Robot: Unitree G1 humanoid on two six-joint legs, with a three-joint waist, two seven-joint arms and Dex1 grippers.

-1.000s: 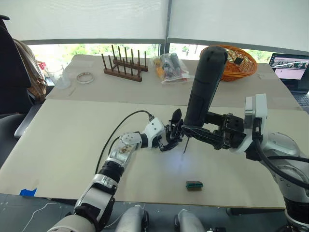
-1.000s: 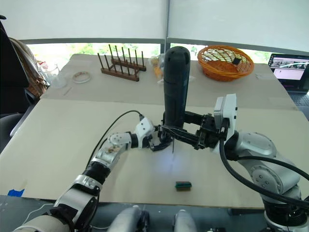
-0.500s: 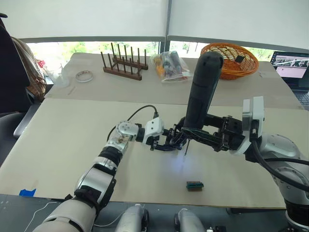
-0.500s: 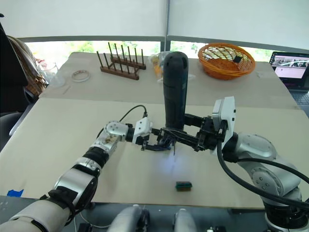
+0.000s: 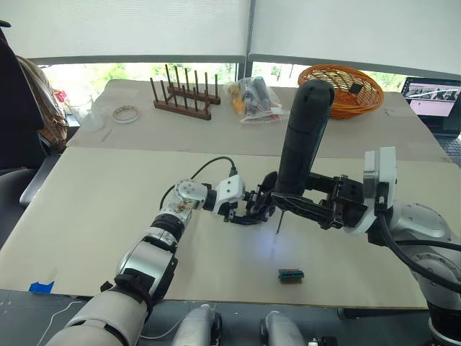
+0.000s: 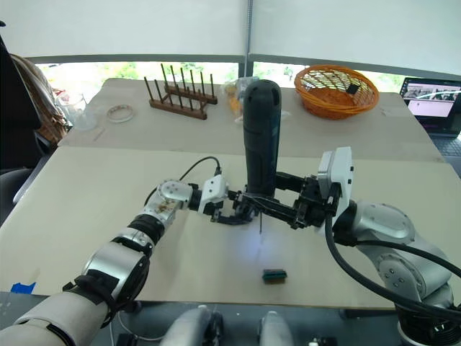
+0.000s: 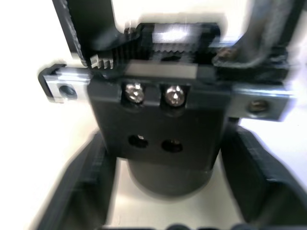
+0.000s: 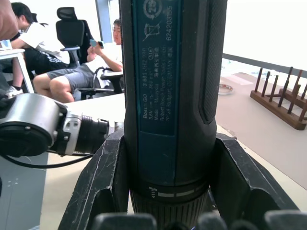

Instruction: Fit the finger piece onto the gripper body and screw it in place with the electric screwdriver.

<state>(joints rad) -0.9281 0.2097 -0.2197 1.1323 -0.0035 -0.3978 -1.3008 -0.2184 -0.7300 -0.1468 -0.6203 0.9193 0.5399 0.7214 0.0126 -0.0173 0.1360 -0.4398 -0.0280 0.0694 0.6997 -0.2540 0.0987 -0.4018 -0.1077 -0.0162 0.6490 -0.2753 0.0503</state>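
Table (image 5: pixel 86 209): one electric screwdriver (image 5: pixel 302 137), one gripper body (image 5: pixel 256 207).

Orange wicker basket (image 5: pixel 344 81), wooden peg rack (image 5: pixel 184 101), tape roll (image 5: pixel 127 114), laptop (image 5: pixel 435 101), small green-and-black block (image 5: pixel 290 275)

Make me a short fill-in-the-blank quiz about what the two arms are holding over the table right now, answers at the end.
1. The right gripper holds the electric screwdriver upright, its bit pointing ____.
2. The left gripper is open beside the ____.
3. The small green-and-black block lies on the ____, apart from both grippers.
4. The basket at the table's far edge is coloured ____.

Missing words: down; gripper body; table; orange
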